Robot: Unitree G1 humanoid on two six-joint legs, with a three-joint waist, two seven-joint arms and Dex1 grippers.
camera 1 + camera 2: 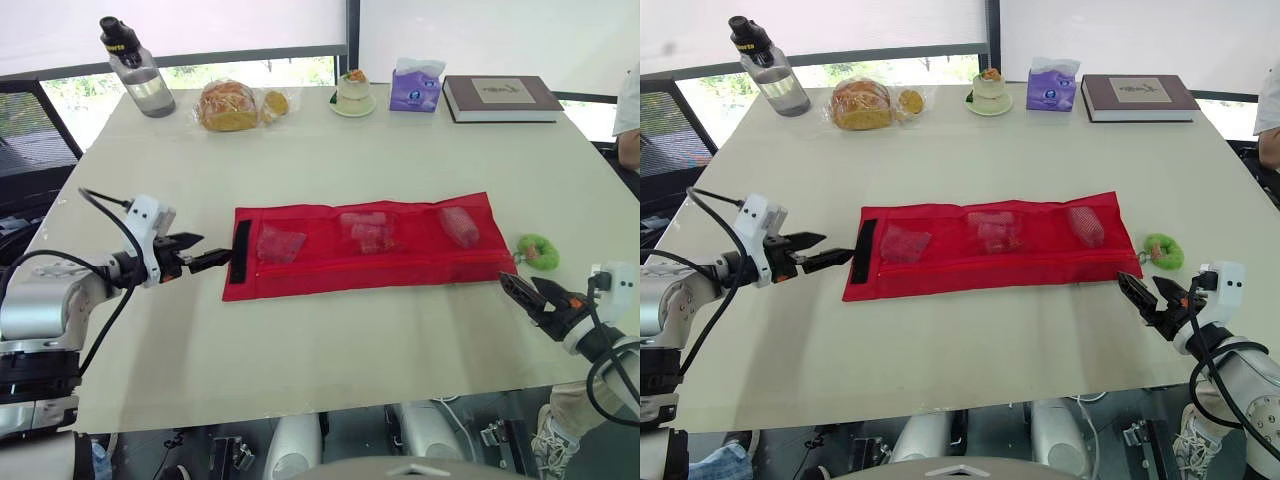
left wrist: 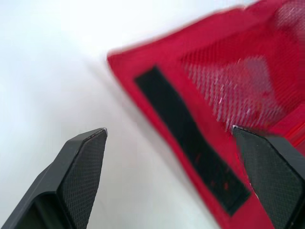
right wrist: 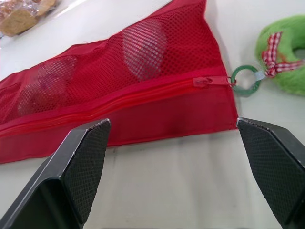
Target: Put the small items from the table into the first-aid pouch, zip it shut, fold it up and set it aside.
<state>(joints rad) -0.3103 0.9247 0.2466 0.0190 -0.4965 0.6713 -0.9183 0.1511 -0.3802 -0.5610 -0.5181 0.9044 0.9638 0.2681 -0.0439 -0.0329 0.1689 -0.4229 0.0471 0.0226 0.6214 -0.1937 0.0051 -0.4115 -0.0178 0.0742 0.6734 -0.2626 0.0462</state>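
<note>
One mesh pocket lines the long, rectangular red pouch (image 1: 400, 272), lying flat.

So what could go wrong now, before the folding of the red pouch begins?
The green plush charm is linked to the zipper pull beside the open right claw; catching it might tug the zip.
The open left claw sits at the black velcro strip; a shallow pinch might drag the red pouch instead of folding it.

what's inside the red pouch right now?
Through the mesh of the red pouch, one pocket holds small things: left item, middle item, right item. The mesh hides what they are.
</note>
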